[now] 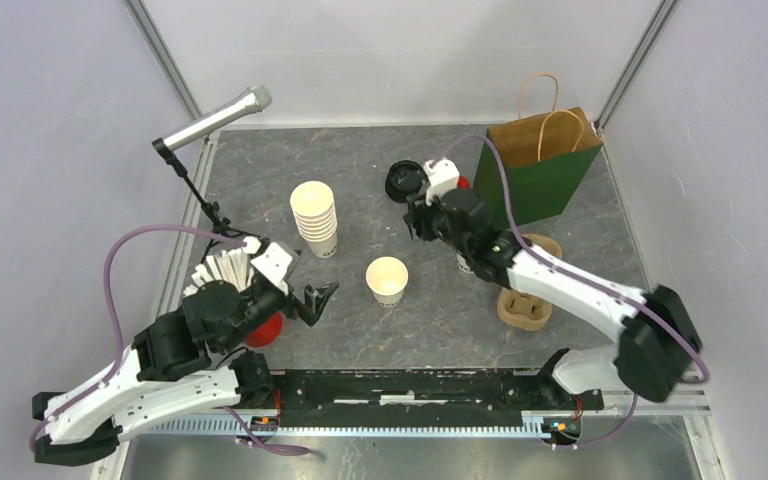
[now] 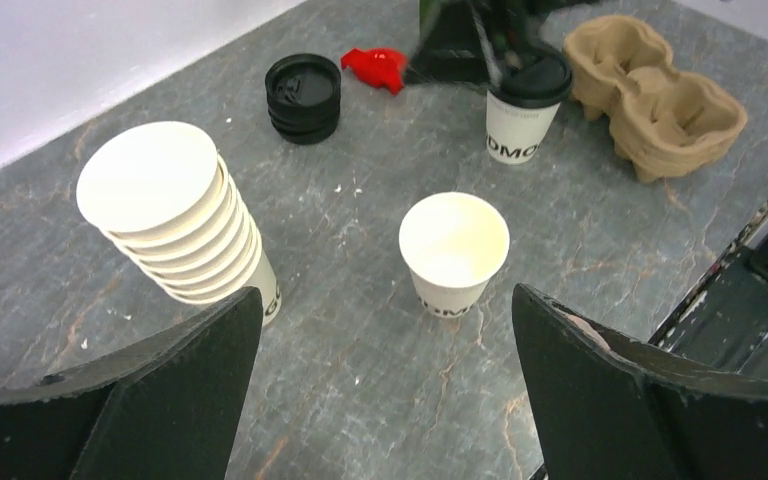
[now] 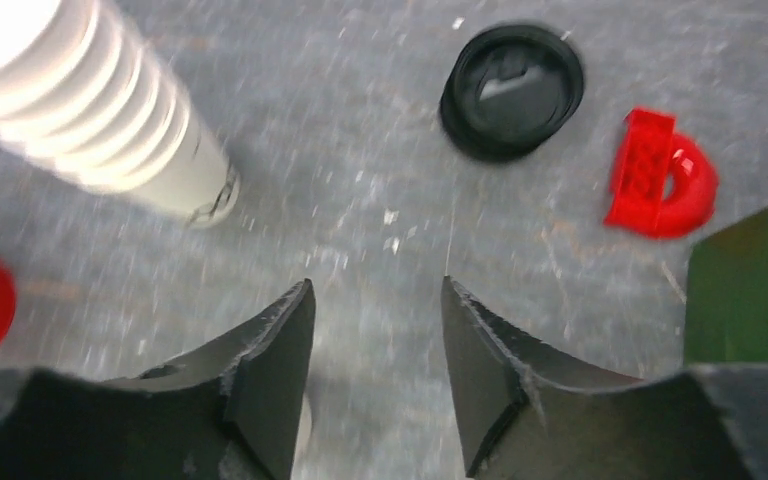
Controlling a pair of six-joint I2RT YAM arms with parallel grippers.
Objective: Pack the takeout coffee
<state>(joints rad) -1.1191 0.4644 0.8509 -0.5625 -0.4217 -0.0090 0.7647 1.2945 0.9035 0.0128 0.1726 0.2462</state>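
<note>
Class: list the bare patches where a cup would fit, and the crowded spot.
Bare: the near strip between the open cup and the cup carrier; the back strip between the cup stack and the lid stack. Crowded: the right, where bag, lidded cup and carrier bunch.

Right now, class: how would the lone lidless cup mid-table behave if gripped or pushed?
Probably very light: the lidless cup looks empty, its white inside bare. Likely easy to dent: it looks like thin paper with no lid bracing the rim, so a gentle squeeze suits it. Pushed near the top it may tip, since the base is narrower than the rim.
</note>
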